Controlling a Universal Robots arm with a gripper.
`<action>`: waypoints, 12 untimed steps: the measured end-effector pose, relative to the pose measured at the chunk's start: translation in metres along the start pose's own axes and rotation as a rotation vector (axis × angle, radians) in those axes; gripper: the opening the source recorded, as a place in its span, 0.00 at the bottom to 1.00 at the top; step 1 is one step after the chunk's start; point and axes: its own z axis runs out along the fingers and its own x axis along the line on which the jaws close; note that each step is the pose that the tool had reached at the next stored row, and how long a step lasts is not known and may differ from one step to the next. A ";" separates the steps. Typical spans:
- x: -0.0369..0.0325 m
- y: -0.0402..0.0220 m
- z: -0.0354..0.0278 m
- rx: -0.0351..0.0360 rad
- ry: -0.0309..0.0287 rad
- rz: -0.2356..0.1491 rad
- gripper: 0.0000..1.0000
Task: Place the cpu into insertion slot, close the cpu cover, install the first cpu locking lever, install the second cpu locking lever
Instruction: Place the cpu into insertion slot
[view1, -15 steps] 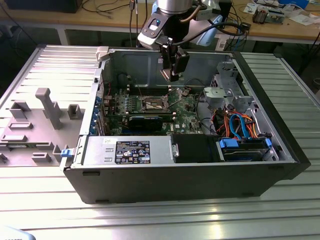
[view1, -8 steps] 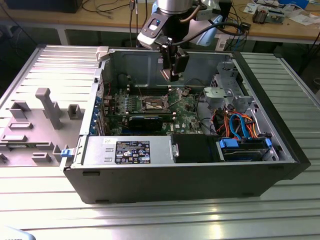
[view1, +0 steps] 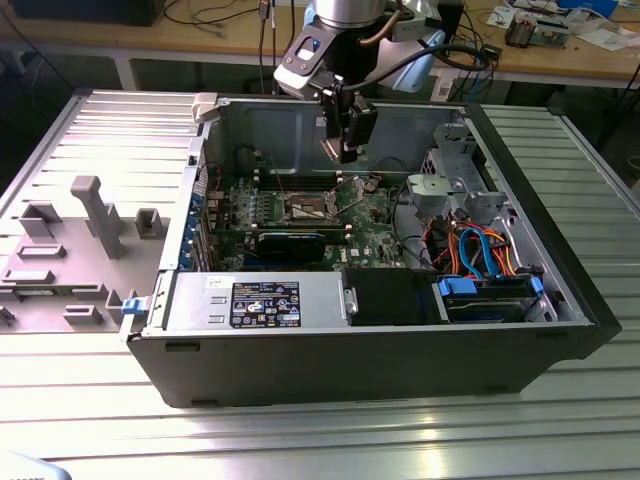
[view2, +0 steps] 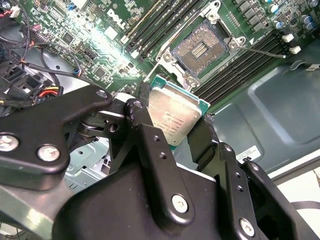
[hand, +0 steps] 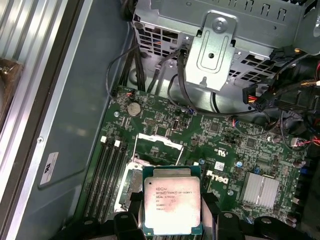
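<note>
1. The gripper pinches the cpu by its edges.
2. The cpu hangs over the green board, near the insertion slot.
3. The board lies inside the open computer case.

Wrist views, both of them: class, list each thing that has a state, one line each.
cpu, held aloft, not seated.
insertion slot, open and empty.
cpu cover, swung open.
gripper, fingers shut on the cpu.
</note>
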 end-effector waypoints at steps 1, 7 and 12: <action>0.0000 0.0000 0.0000 0.0000 -0.0001 0.002 0.55; 0.0000 0.0000 0.0000 -0.0001 -0.0016 0.034 0.55; 0.0000 0.0000 0.0000 -0.0002 -0.0041 0.079 0.55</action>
